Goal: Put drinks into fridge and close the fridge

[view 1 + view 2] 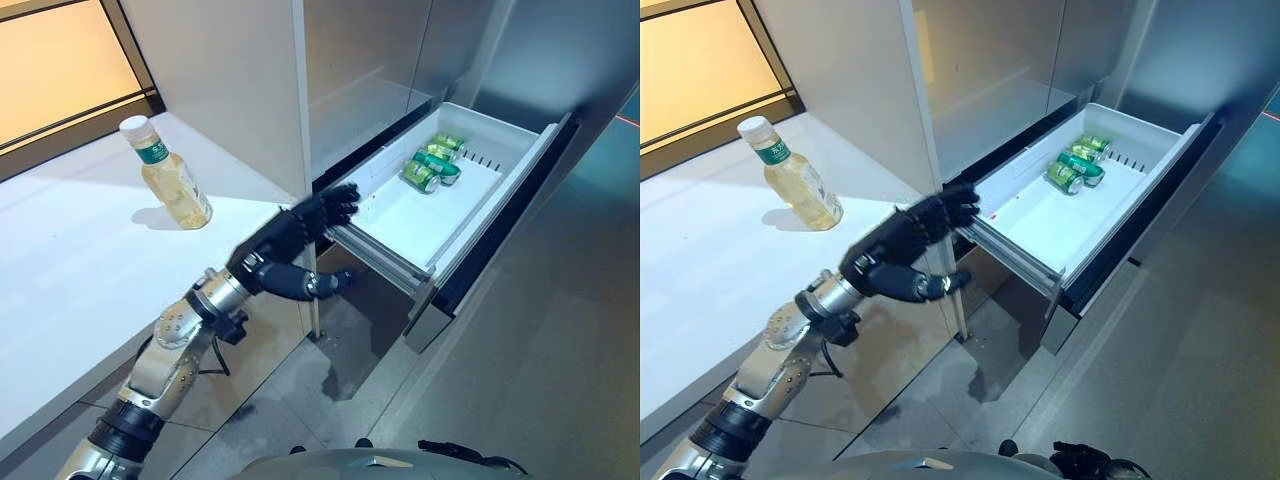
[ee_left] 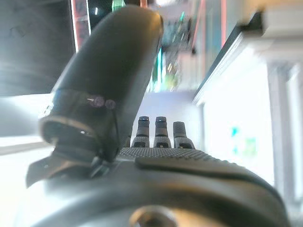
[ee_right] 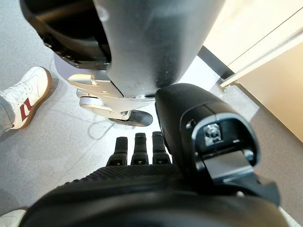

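Note:
A plastic bottle [image 1: 168, 176] of pale yellow drink with a white cap stands upright on the white counter [image 1: 70, 250]. The fridge drawer [image 1: 455, 205] is pulled out, and green cans [image 1: 432, 166] lie at its far end. My left hand [image 1: 295, 235] hovers between the bottle and the drawer's near corner, fingers straight and empty, thumb pointing toward the drawer. My right hand [image 3: 142, 156] shows only in its own wrist view, hanging over the floor with relaxed fingers and holding nothing.
Tall grey fridge doors [image 1: 250, 80] rise to the right of the counter, behind the open drawer. A person's white and red shoe [image 3: 21, 101] stands on the grey floor near my right hand. The drawer's dark front panel [image 1: 510, 220] juts out over the floor.

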{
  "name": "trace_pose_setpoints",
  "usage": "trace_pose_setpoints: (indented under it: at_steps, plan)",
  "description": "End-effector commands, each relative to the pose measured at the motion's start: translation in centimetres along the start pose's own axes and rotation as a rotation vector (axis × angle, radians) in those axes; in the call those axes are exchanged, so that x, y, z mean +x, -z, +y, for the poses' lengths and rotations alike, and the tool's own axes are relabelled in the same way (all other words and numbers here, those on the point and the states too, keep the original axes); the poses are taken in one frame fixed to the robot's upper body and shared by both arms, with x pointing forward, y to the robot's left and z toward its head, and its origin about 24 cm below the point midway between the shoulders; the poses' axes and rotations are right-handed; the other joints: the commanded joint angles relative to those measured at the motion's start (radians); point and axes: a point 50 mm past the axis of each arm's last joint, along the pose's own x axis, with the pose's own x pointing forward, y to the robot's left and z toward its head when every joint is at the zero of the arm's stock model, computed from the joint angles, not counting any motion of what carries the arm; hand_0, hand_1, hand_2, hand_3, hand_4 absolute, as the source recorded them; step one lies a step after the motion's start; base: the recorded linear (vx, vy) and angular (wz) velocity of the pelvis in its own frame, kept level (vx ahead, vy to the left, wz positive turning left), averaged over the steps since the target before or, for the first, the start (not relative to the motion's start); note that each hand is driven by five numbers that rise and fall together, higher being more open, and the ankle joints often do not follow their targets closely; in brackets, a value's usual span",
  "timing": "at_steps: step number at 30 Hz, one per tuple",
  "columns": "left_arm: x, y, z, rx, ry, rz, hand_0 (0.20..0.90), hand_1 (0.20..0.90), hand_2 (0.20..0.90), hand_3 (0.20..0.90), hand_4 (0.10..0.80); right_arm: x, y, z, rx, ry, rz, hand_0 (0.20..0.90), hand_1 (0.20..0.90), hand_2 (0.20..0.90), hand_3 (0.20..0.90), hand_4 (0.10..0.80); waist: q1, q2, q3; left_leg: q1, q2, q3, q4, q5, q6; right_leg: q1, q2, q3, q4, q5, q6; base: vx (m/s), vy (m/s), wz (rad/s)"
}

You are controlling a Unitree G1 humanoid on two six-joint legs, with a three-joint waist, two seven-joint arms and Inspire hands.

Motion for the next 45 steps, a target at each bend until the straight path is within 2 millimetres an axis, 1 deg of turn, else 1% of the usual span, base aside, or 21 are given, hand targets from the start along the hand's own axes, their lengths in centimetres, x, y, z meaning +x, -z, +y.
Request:
trace_pose_setpoints:
  at_steps: [1, 2, 3, 4, 6, 13, 15, 16, 20, 26, 28, 30, 32, 35, 45]
  plan:
    - [2.6, -8.7, 0.9, 0.144, -0.035, -0.509, 0.9, 0.9, 0.9, 0.9, 0.8, 0.6, 1.3, 2.9, 0.038, -0.103, 0.021, 0.9, 0.9, 0.9, 0.9, 0.8, 0.02, -0.018, -0.028, -0.035, -0.018, 0.014, 0.005, -0.076, 0.003, 0.004, -0.034, 0.004, 0.025, -0.049, 0.085, 0.0, 0.0, 0.0]
    - [2.5, -9.0, 1.1, 0.144, -0.057, -0.53, 0.9, 0.9, 0.9, 0.9, 0.8, 0.6, 1.3, 2.9, 0.039, -0.103, 0.021, 0.9, 0.9, 0.9, 0.9, 0.8, 0.02, -0.019, -0.029, -0.035, -0.018, 0.012, 0.005, -0.076, 0.003, 0.005, -0.034, 0.005, 0.025, -0.049, 0.085, 0.0, 0.0, 0.0]
    - [2.3, -9.8, 1.6, 0.159, -0.124, -0.583, 0.9, 0.9, 0.9, 0.9, 0.8, 0.6, 1.5, 3.0, 0.04, -0.105, 0.022, 0.9, 0.9, 0.9, 0.9, 0.8, 0.021, -0.021, -0.032, -0.035, -0.019, 0.01, 0.005, -0.077, 0.003, 0.006, -0.033, 0.005, 0.024, -0.05, 0.084, 0.0, 0.0, 0.0]
    - [2.2, -9.9, 1.7, 0.163, -0.137, -0.595, 0.9, 0.9, 0.9, 0.9, 0.8, 0.6, 1.5, 3.0, 0.039, -0.105, 0.022, 0.9, 0.9, 0.9, 0.9, 0.8, 0.021, -0.021, -0.033, -0.035, -0.019, 0.009, 0.005, -0.077, 0.003, 0.006, -0.033, 0.005, 0.024, -0.051, 0.084, 0.0, 0.0, 0.0]
    - [1.5, -11.1, 2.8, 0.159, -0.268, -0.687, 0.9, 0.9, 0.9, 0.9, 0.8, 0.6, 1.8, 3.0, 0.041, -0.11, 0.029, 0.9, 0.9, 0.9, 0.9, 0.8, 0.021, -0.027, -0.041, -0.033, -0.02, 0.004, 0.005, -0.078, 0.001, 0.008, -0.031, 0.008, 0.022, -0.052, 0.083, 0.038, -0.02, 0.01]
    - [0.1, -13.2, 3.7, 0.384, -0.499, -0.817, 0.9, 0.9, 0.9, 0.9, 0.8, 0.6, 2.2, 3.2, 0.038, -0.115, 0.041, 0.9, 0.9, 0.9, 0.9, 0.8, 0.018, -0.032, -0.055, -0.03, -0.02, -0.004, 0.005, -0.082, -0.004, 0.013, -0.029, 0.01, 0.02, -0.06, 0.079, 0.009, -0.004, 0.0]
    - [-0.2, -13.5, 4.0, 0.436, -0.558, -0.825, 0.9, 0.9, 0.9, 0.9, 0.8, 0.6, 2.4, 3.2, 0.036, -0.113, 0.042, 0.9, 0.9, 0.9, 0.9, 0.8, 0.017, -0.031, -0.058, -0.03, -0.02, -0.004, 0.005, -0.082, -0.004, 0.014, -0.029, 0.01, 0.02, -0.061, 0.078, 0.0, 0.0, 0.0]
    - [-0.3, -13.5, 4.3, 0.483, -0.623, -0.815, 0.9, 0.9, 0.9, 0.9, 0.8, 0.6, 2.4, 3.2, 0.034, -0.112, 0.042, 0.9, 0.9, 0.9, 0.9, 0.8, 0.016, -0.031, -0.06, -0.029, -0.02, -0.004, 0.005, -0.083, -0.005, 0.015, -0.028, 0.011, 0.019, -0.062, 0.078, 0.0, 0.0, 0.0]
    - [-0.8, -12.7, 6.0, 0.673, -0.808, -0.682, 0.9, 0.9, 0.9, 0.9, 0.8, 0.6, 2.3, 3.1, 0.028, -0.108, 0.044, 0.9, 0.9, 0.9, 0.9, 0.8, 0.013, -0.027, -0.064, -0.026, -0.021, -0.003, 0.005, -0.083, -0.005, 0.018, -0.028, 0.014, 0.019, -0.064, 0.077, 0.0, 0.0, 0.0]
    - [-1.3, -10.8, 8.3, 0.724, -0.934, -0.451, 0.9, 0.9, 0.9, 0.9, 0.8, 0.5, 2.1, 2.9, 0.029, -0.1, 0.048, 0.9, 0.9, 0.9, 0.9, 0.8, 0.013, -0.02, -0.067, -0.023, -0.021, 0.0, 0.006, -0.084, -0.005, 0.021, -0.029, 0.014, 0.019, -0.066, 0.079, 0.0, 0.0, 0.0]
    - [-1.5, -10.4, 8.8, 0.734, -0.971, -0.401, 0.9, 0.9, 0.9, 0.9, 0.8, 0.5, 2.1, 2.8, 0.03, -0.099, 0.05, 0.9, 0.9, 0.9, 0.9, 0.8, 0.013, -0.018, -0.068, -0.022, -0.021, 0.0, 0.007, -0.084, -0.005, 0.022, -0.029, 0.013, 0.019, -0.066, 0.079, 0.0, 0.0, 0.0]
    - [-1.8, -9.8, 9.5, 0.712, -1.01, -0.348, 0.9, 0.9, 0.9, 0.9, 0.8, 0.5, 2.0, 2.8, 0.033, -0.095, 0.051, 0.9, 0.9, 0.9, 0.9, 0.8, 0.013, -0.017, -0.068, -0.021, -0.021, -0.002, 0.007, -0.084, -0.005, 0.023, -0.03, 0.014, 0.019, -0.067, 0.08, 0.0, 0.0, 0.0]
    - [-1.9, -9.5, 9.7, 0.71, -1.023, -0.314, 0.9, 0.9, 0.9, 0.9, 0.8, 0.5, 1.9, 2.8, 0.035, -0.094, 0.052, 0.9, 0.9, 0.9, 0.9, 0.8, 0.013, -0.016, -0.068, -0.021, -0.021, -0.002, 0.008, -0.084, -0.005, 0.024, -0.03, 0.014, 0.019, -0.066, 0.08, 0.0, 0.0, 0.0]
    - [-2.0, -8.9, 10.1, 0.643, -1.039, -0.261, 0.9, 0.9, 0.9, 0.9, 0.8, 0.6, 1.8, 2.8, 0.04, -0.092, 0.055, 0.9, 0.9, 0.9, 0.9, 0.8, 0.015, -0.016, -0.068, -0.019, -0.021, -0.004, 0.009, -0.083, -0.006, 0.024, -0.031, 0.013, 0.02, -0.066, 0.081, 0.0, 0.0, 0.0]
    - [-1.7, -7.4, 10.5, 0.512, -1.032, -0.159, 0.9, 0.9, 0.9, 0.9, 0.8, 0.6, 1.6, 2.7, 0.04, -0.089, 0.06, 0.9, 0.9, 0.9, 0.9, 0.8, 0.013, -0.014, -0.067, -0.017, -0.022, -0.006, 0.009, -0.083, -0.005, 0.026, -0.031, 0.014, 0.02, -0.065, 0.082, 0.0, 0.0, 0.0]
